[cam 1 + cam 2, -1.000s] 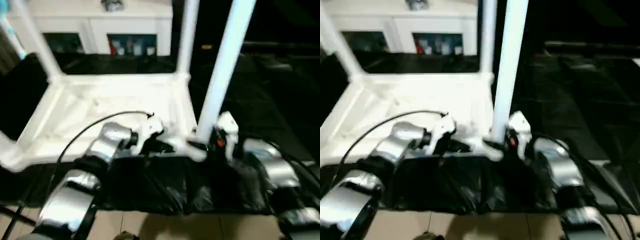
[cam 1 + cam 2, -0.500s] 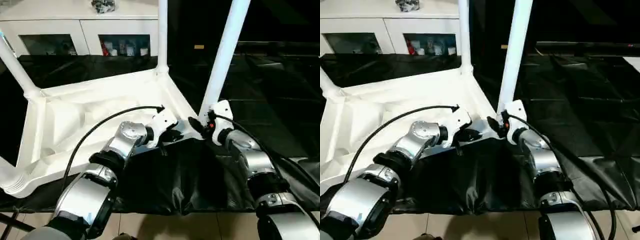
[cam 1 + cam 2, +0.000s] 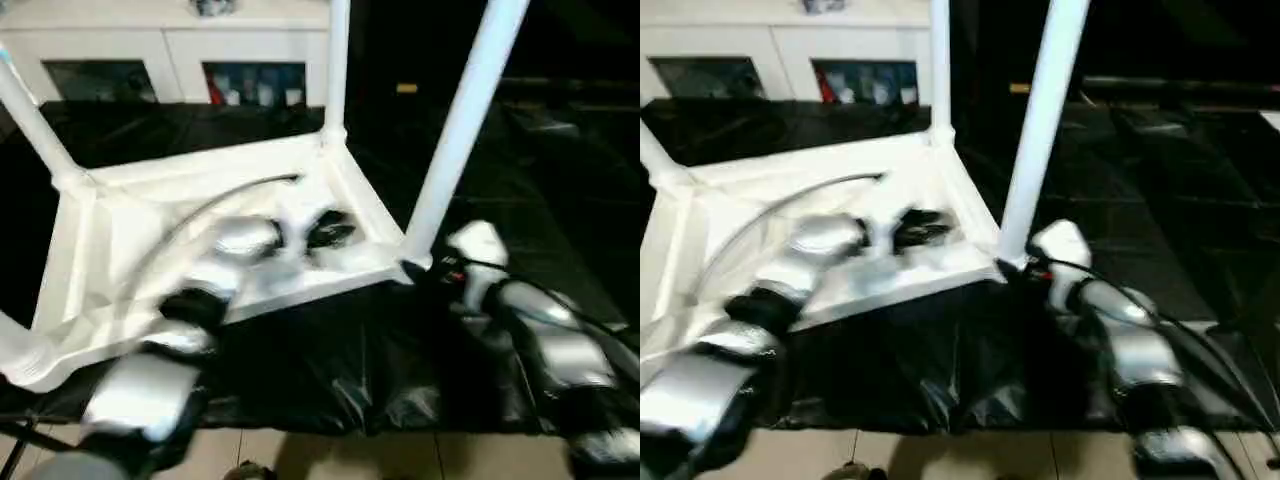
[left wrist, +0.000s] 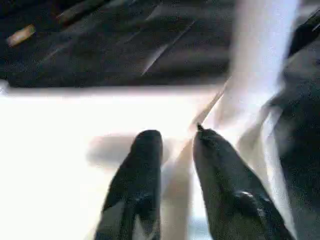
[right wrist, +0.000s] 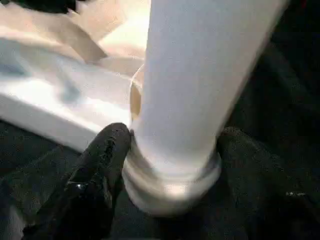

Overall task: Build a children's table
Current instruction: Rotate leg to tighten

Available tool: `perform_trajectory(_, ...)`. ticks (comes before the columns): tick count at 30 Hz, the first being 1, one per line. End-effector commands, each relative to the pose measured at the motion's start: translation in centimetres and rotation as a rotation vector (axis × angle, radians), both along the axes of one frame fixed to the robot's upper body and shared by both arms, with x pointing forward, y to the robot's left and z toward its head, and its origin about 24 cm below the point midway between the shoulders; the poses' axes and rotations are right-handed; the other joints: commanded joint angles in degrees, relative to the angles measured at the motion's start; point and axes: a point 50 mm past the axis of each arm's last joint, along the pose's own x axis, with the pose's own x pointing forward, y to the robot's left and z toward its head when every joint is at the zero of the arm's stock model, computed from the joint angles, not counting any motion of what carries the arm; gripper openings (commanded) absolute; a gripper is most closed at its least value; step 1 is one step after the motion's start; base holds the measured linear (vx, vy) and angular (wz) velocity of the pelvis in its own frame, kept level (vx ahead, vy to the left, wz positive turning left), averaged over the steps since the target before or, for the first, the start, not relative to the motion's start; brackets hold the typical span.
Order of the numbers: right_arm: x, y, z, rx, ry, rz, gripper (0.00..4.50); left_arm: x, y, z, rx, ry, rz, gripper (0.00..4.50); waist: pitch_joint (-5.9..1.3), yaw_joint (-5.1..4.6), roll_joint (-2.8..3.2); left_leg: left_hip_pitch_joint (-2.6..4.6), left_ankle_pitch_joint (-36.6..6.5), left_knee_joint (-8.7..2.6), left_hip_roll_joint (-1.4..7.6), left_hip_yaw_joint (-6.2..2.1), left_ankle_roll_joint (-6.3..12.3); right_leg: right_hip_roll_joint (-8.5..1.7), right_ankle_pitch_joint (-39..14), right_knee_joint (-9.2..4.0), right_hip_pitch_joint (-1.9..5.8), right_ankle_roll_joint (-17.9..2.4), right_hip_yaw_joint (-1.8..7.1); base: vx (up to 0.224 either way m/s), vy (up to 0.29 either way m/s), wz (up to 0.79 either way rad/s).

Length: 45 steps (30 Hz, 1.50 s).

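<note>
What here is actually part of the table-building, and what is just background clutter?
Part of the job:
- upturned white table top
- near corner leg with the right gripper at its base
- far corner leg
- left gripper over the ribbed underside

Just background:
- white cabinet with glass doors
- black sheet

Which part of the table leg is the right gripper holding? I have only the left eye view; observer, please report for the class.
Observer: In the right wrist view, the right gripper has its fingers on either side of the leg, down at its ringed base.
Operator: And the left gripper?
Observer: In the left wrist view, the left gripper points at the tabletop underside, with its fingers slightly apart and nothing between them.
</note>
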Motion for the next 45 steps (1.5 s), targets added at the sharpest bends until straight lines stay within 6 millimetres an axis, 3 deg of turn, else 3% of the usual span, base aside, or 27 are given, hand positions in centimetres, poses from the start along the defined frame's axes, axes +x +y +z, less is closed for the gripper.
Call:
perform_trajectory(1,-0.4,0.0,0.8,0.021,-0.011,0.051,3.14,0.0,0.7,0.2,0.012,0.002,0.027,1.65,-3.78,0.24,-0.79,1.45,-9.2,-3.5,2.13,-0.92,5.77,-2.18,-2.8,-2.99,2.63,-14.3,0.86,0.0,0.0,0.0)
perform_trajectory(3,-1.2,-0.1,1.0,0.013,0.001,0.104,3.14,0.0,2.3,0.3,0.028,-0.003,0.072,1.85,-3.64,0.28,-0.71,1.5,-10.9,-3.72,2.24,-0.95,4.93,-2.19,-4.8,-3.2,2.43,-14.1,0.85,0.0,0.0,0.0)
perform_trajectory(4,-2.5,0.0,1.4,0.01,0.029,0.194,3.14,-0.1,5.6,0.7,0.083,-0.029,0.186,1.85,-3.56,0.35,-0.71,1.45,-11.9,-3.96,2.41,-1.15,4.35,-2.22,-5.8,-3.2,2.63,-13.6,0.84,0.0,0.0,0.0)
perform_trajectory(5,-2.6,0.0,1.4,0.011,0.032,0.204,3.14,-0.2,6.1,0.8,0.09,-0.033,0.203,1.85,-3.49,0.42,-0.72,1.41,-12.3,-4.02,2.5,-1.24,4.26,-2.23,-6.1,-3.19,2.64,-13.1,0.88,0.0,0.0,0.0)
perform_trajectory(6,-3.0,0.2,1.6,0.017,0.043,0.235,3.14,-0.3,7.5,1.0,0.117,-0.045,0.258,1.88,-3.51,0.14,-0.36,1.35,-13.1,-4.26,2.43,-1.36,3.7,-2.22,-6.9,-3.22,2.56,-12.4,0.86,0.0,0.0,0.0)
perform_trajectory(7,-3.7,0.6,2.0,0.037,0.065,0.294,3.14,-0.8,10.5,1.3,0.188,-0.062,0.348,2.0,-3.42,-0.23,-0.44,1.35,-13.7,-4.26,2.23,-1.33,3.06,-2.14,-8.1,-3.36,2.37,-12.2,0.85,0.0,0.0,0.0)
perform_trajectory(8,-3.9,0.8,2.1,0.047,0.075,0.315,3.14,-1.1,11.7,1.5,0.221,-0.071,0.383,2.22,-3.33,-0.28,-0.59,1.3,-14.5,-4.41,2.3,-1.46,2.5,-2.19,-9.6,-3.48,2.49,-11.4,0.89,0.0,0.0,0.0)
perform_trajectory(9,-4.1,1.0,2.2,0.055,0.083,0.331,3.14,-1.3,12.6,1.6,0.247,-0.079,0.411,2.22,-3.28,-0.41,-0.48,1.22,-14.6,-4.49,2.29,-1.59,2.25,-2.17,-9.9,-3.34,2.5,-11.1,0.91,0.0,0.0,0.0)
perform_trajectory(11,-4.4,1.2,2.3,0.066,0.095,0.35,3.14,-1.6,13.7,1.8,0.28,-0.089,0.445,2.26,-3.3,-0.56,-0.23,1.8,-15.5,-4.45,2.19,-1.43,1.25,-2.07,-11.9,-3.72,1.82,-10.8,1.01,0.0,0.0,0.0)
perform_trajectory(12,-4.5,1.6,2.3,0.072,0.098,0.366,3.14,-2.0,14.6,2.0,0.286,-0.092,0.475,2.26,-3.19,-0.37,-0.37,1.75,-15.5,-4.52,2.32,-1.48,0.81,-2.14,-11.8,-3.69,1.84,-11.1,1.1,0.0,0.0,0.0)
perform_trajectory(14,-4.1,2.4,2.1,0.087,0.096,0.361,3.14,-2.6,15.5,2.0,0.281,-0.077,0.492,2.26,-3.34,0.17,0.06,2.11,-15.3,-4.45,2.36,-1.38,0.01,-2.06,-10.0,-3.39,1.41,-11.5,1.18,0.0,0.0,0.0)
perform_trajectory(15,-3.9,2.6,2.0,0.09,0.095,0.358,3.14,-2.7,15.6,1.9,0.277,-0.072,0.493,2.26,-3.38,-0.06,0.0,1.84,-14.8,-4.53,2.31,-1.46,-0.17,-2.11,-8.9,-3.13,1.58,-11.9,1.13,0.0,0.0,0.0)
perform_trajectory(18,-3.0,3.8,1.7,0.116,0.096,0.325,3.14,-3.3,15.3,1.4,0.246,-0.034,0.468,2.26,-3.46,-0.04,0.28,1.96,-15.0,-4.55,2.08,-1.38,-1.07,-1.93,-7.2,-3.02,1.49,-12.5,1.03,0.0,0.0,0.0)
perform_trajectory(24,0.4,5.6,0.7,0.088,0.093,0.132,3.14,-4.2,10.3,1.0,0.032,0.064,0.272,2.26,-3.52,-0.11,0.53,1.94,-14.5,-4.51,1.89,-1.24,-3.41,-2.19,-5.7,-2.56,1.67,-14.0,1.09,0.0,0.0,0.0)
perform_trajectory(27,1.7,6.2,0.5,0.079,0.092,0.058,3.14,-5.5,8.1,1.4,-0.092,0.124,0.13,2.26,-3.76,-0.23,0.33,1.73,-12.2,-4.16,1.64,-1.17,-2.72,-2.03,-2.8,-2.29,2.1,-13.7,1.07,0.0,0.0,0.0)
perform_trajectory(29,2.1,6.2,0.4,0.071,0.092,0.032,3.14,-6.1,7.7,1.6,-0.109,0.144,0.072,2.26,-3.76,-0.35,0.31,1.54,-10.2,-4.02,1.53,-1.08,-1.93,-1.81,-0.7,-2.18,2.18,-14.0,0.97,0.0,0.0,0.0)
perform_trajectory(30,2.8,6.3,0.3,0.064,0.094,-0.014,3.14,-7.2,7.2,1.7,-0.118,0.2,-0.018,2.26,-3.82,-0.52,-0.08,1.47,-9.5,-3.99,1.52,-1.07,-1.76,-1.96,-0.3,-1.94,2.32,-14.4,0.97,0.0,0.0,0.0)
perform_trajectory(33,3.2,6.8,0.4,0.075,0.094,-0.028,3.14,-7.8,7.3,1.5,-0.098,0.239,-0.056,2.26,-3.59,-0.63,0.16,1.66,-10.3,-3.95,1.41,-0.84,-1.43,-1.55,-3.1,-2.29,2.13,-13.9,1.09,0.0,0.0,0.0)
perform_trajectory(39,4.2,9.2,1.0,0.188,0.087,-0.057,3.14,-8.6,7.6,0.5,0.009,0.335,-0.096,2.26,-3.42,-0.82,0.54,2.24,-15.3,-4.48,1.6,-1.16,-3.48,-1.7,-10.2,-2.73,1.59,-11.9,1.28,0.0,0.0,0.0)
perform_trajectory(45,5.4,11.8,1.4,0.236,0.068,-0.083,3.14,-8.3,6.8,0.4,0.006,0.381,-0.099,2.26,-3.5,-1.03,0.63,2.14,-15.7,-4.42,1.38,-1.14,-4.48,-1.64,-9.5,-2.48,1.55,-12.1,1.37,0.0,0.0,0.0)
